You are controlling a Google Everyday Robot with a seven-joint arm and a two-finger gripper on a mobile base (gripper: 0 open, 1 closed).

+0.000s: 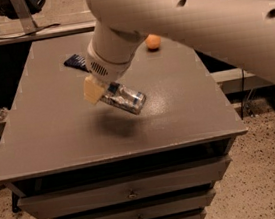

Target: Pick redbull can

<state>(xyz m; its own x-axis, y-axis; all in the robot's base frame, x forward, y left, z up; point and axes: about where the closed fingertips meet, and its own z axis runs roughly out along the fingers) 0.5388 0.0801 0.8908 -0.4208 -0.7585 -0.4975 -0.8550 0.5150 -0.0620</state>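
Though tilted, the slim, shiny redbull can sits pinched at one end by the gripper, matte table below.

One high, near camera looks down on claw (mid-frame) over table.

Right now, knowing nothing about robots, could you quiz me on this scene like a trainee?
1. Fill in: the orange fruit sits near the table's ____ edge (near or far, from the camera).
2. True or false: the redbull can lies flat on the table.
3. What does the pincer hold? A the orange fruit; B the redbull can; C nothing.

Key
1. Far.
2. False: the pincer holds it tilted above the tabletop, its shadow underneath.
3. B: the pincer, over the table's middle, grips the can by one end.
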